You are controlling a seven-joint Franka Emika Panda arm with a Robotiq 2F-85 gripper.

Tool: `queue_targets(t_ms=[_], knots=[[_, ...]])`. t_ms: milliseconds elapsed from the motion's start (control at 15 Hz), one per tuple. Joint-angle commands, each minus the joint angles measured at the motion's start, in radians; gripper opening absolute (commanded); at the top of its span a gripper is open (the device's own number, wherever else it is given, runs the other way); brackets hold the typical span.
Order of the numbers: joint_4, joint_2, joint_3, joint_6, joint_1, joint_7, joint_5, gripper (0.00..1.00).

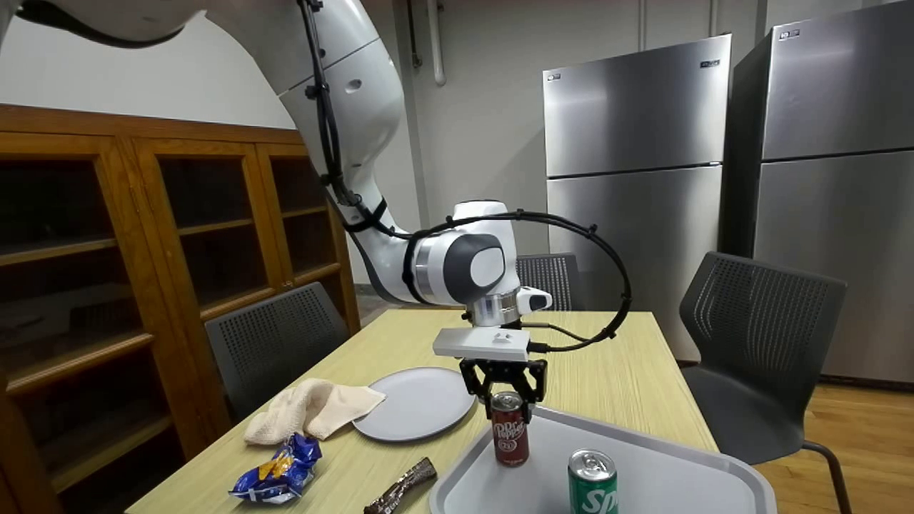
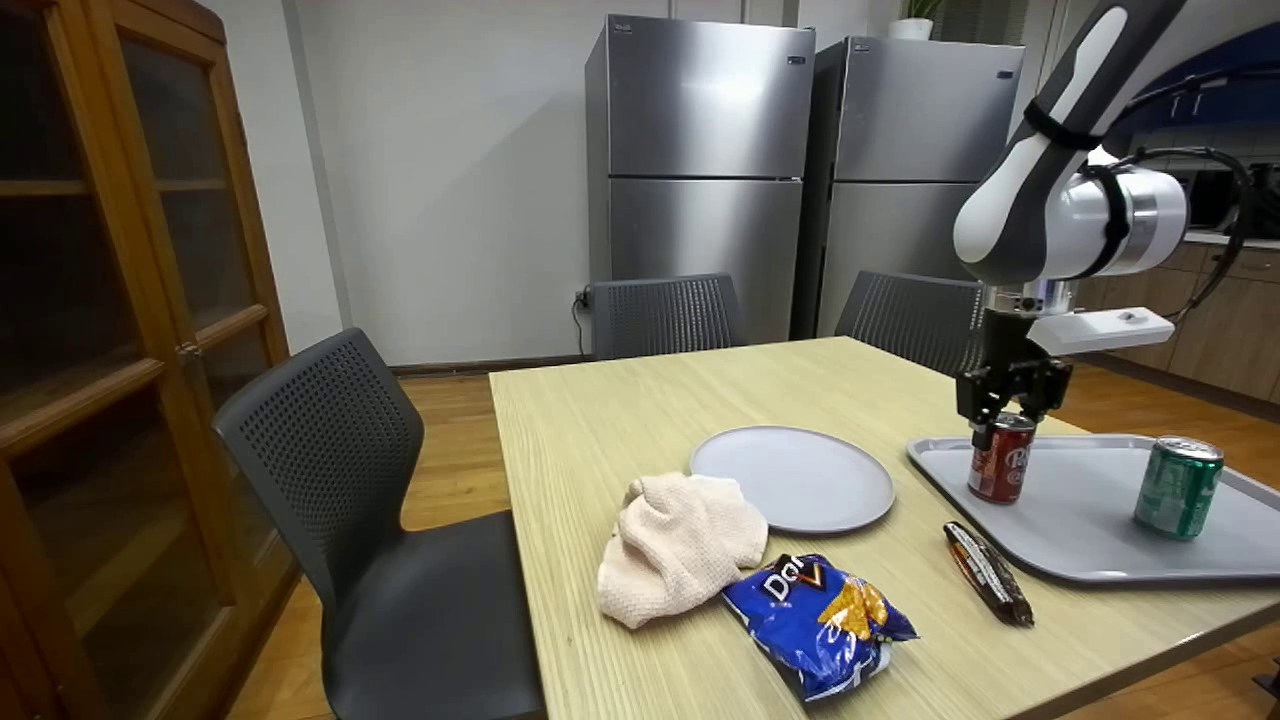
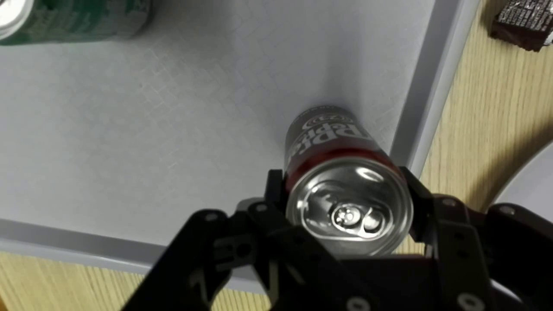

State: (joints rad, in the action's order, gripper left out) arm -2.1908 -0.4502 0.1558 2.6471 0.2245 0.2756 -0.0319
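Starting from the dark red cylindrical metal Dr Pepper can (image 2: 998, 465), we find it upright on the pale grey rectangular tray (image 2: 1070, 530), just inside its edge. Above it hangs the black two-fingered gripper (image 1: 508, 414); in the wrist view its fingers (image 3: 275, 188) stand partly spread, one against each side of the can's upper end, and we see it clasped between them. Taking this can as the hub of our clock in an exterior view, we see the green cylindrical metal can (image 2: 1180, 488) upright on the same tray at 3 o'clock, well apart. At 6 o'clock, a narrow brown-wrapped bar (image 2: 988, 575) lies on the pale yellow wood-grained table (image 2: 590, 420), near the tray. Between 7 and 8 o'clock we see the shiny blue snack bag (image 2: 815, 625), and between 8 and 9 the peach-coloured cloth (image 2: 680, 550), whose edge meets the flat round grey plate (image 2: 793, 480) at 9 o'clock. Farther out are a dark grey chair (image 2: 430, 600) with a perforated back near 9 o'clock, and two tall stainless-steel refrigerators (image 2: 705, 230) between 10 and 12 o'clock.
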Motion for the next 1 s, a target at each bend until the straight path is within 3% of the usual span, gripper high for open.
queue_targets(t_ms=[0,400,933], knots=[[-0.003,0.002,-0.017,0.015,0.02,0.022,-0.017,0.39],[-0.05,0.067,-0.028,0.048,-0.002,0.029,-0.037,0.39],[-0.069,0.148,-0.102,0.035,-0.031,0.042,-0.013,0.39]])
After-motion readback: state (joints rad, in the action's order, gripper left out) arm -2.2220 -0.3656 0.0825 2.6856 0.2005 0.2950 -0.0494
